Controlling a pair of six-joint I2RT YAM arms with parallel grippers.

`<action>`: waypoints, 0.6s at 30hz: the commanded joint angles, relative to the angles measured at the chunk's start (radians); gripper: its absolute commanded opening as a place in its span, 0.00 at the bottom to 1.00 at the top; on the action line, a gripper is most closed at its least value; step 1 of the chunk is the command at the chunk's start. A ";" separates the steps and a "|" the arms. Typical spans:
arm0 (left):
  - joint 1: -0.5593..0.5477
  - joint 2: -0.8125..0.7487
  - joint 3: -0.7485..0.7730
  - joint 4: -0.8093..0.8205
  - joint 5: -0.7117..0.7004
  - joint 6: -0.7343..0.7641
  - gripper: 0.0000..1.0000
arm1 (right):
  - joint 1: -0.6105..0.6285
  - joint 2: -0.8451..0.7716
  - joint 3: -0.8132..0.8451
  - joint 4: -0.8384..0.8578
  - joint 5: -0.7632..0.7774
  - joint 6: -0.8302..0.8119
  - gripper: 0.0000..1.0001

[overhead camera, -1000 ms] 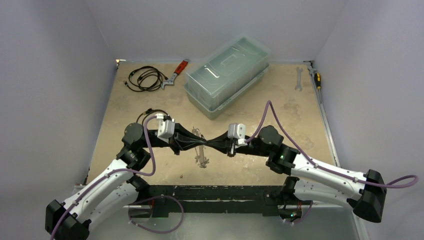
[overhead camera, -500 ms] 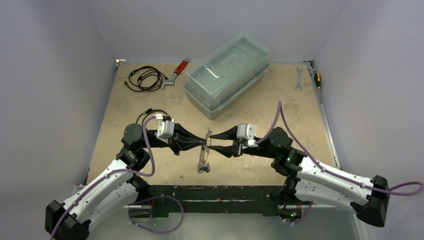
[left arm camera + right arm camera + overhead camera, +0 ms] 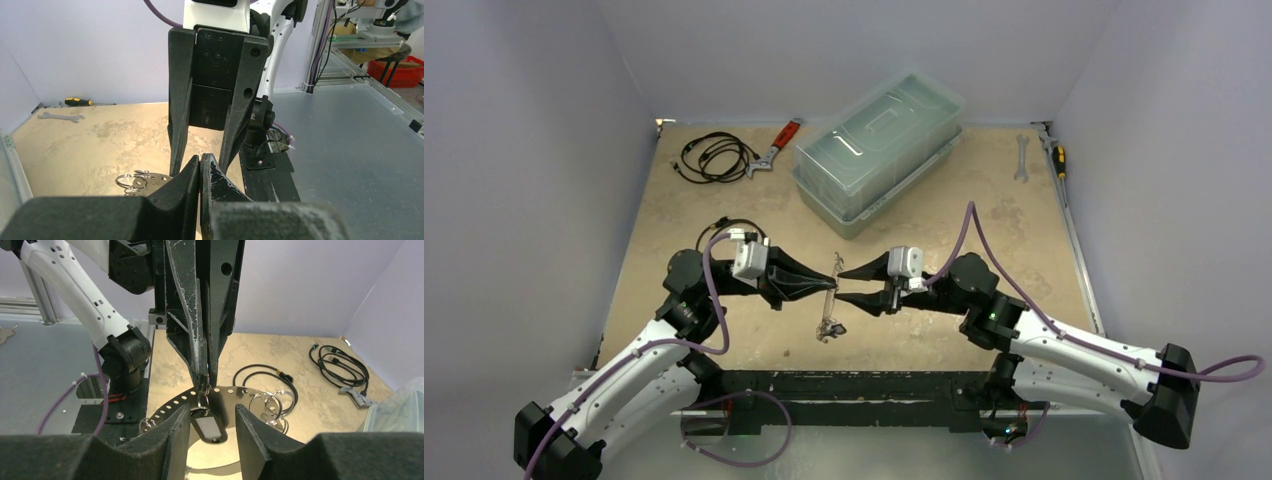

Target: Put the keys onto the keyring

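My left gripper (image 3: 829, 285) is shut on the top edge of the keyring (image 3: 235, 392), a pale curved band with a row of holes, and holds it above the table. A black key tag (image 3: 209, 426) with a white label hangs from a small ring right under the left fingertips (image 3: 202, 371). My right gripper (image 3: 212, 432) faces the left one, open, with the tag hanging free between its fingers. Several small split rings (image 3: 272, 407) dangle from the band. In the top view the keyring (image 3: 827, 318) hangs as a thin strip between the two grippers.
A clear lidded plastic box (image 3: 879, 150) stands at the back middle. A black cable coil (image 3: 714, 155) and a red-handled wrench (image 3: 776, 145) lie at the back left. A spanner (image 3: 1021, 158) and a screwdriver (image 3: 1057, 155) lie at the back right.
My right gripper has opened and drawn back slightly to the right, letting go at the keyring. The left gripper stays shut on the keyring, which now hangs a little higher.
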 commanded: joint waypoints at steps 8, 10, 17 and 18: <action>-0.004 -0.012 0.026 0.066 0.000 -0.014 0.00 | 0.000 0.009 0.016 0.096 -0.053 0.025 0.39; -0.004 -0.012 0.025 0.067 -0.001 -0.015 0.00 | 0.000 0.012 0.017 0.101 -0.055 0.026 0.38; -0.005 -0.011 0.026 0.069 -0.003 -0.016 0.00 | -0.001 0.026 0.019 0.119 -0.056 0.031 0.33; -0.005 -0.011 0.026 0.069 -0.002 -0.016 0.00 | -0.001 0.031 0.020 0.120 -0.057 0.031 0.32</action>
